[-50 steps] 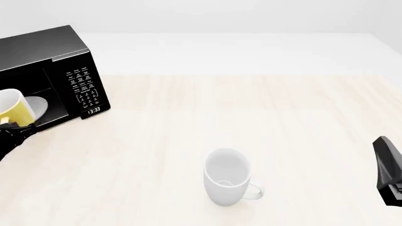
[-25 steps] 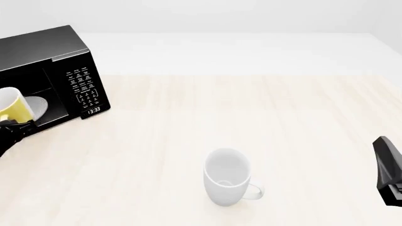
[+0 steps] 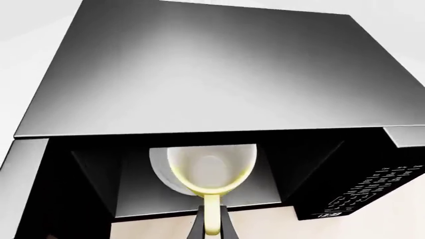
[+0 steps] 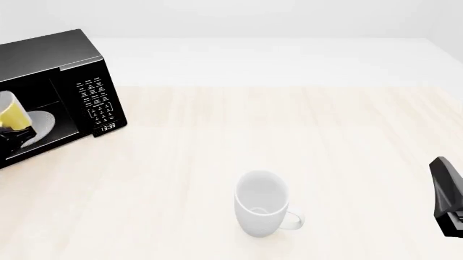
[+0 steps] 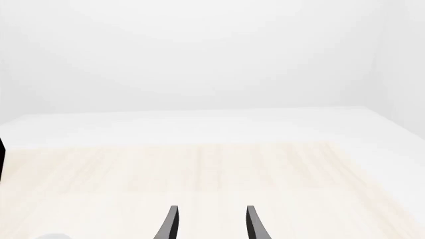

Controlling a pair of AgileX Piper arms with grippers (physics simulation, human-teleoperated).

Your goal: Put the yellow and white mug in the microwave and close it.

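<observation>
Nearest me in the front view, at about 6 o'clock, I see the larger white mug standing upright on the pale wooden surface, its handle turned toward 4 o'clock. At 4 o'clock, at the frame edge, my right arm's dark body shows, well apart from that mug. In its wrist view the right hand has its two dark fingers spread, with only bare surface between them.

Farther off, at 9 to 10 o'clock, the black microwave stands with its cavity open toward me and its keypad and small clock display on the right side of its front. The yellow and white mug sits at the mouth of that cavity, above the white round plate, partly cut by the frame edge. I cannot tell whether it rests on the plate.

In the left wrist view, my left hand pinches the mug's yellow handle between its dark fingertips, and the mug's white inside faces the camera, framed by the microwave's dark opening under its grey top panel.
</observation>
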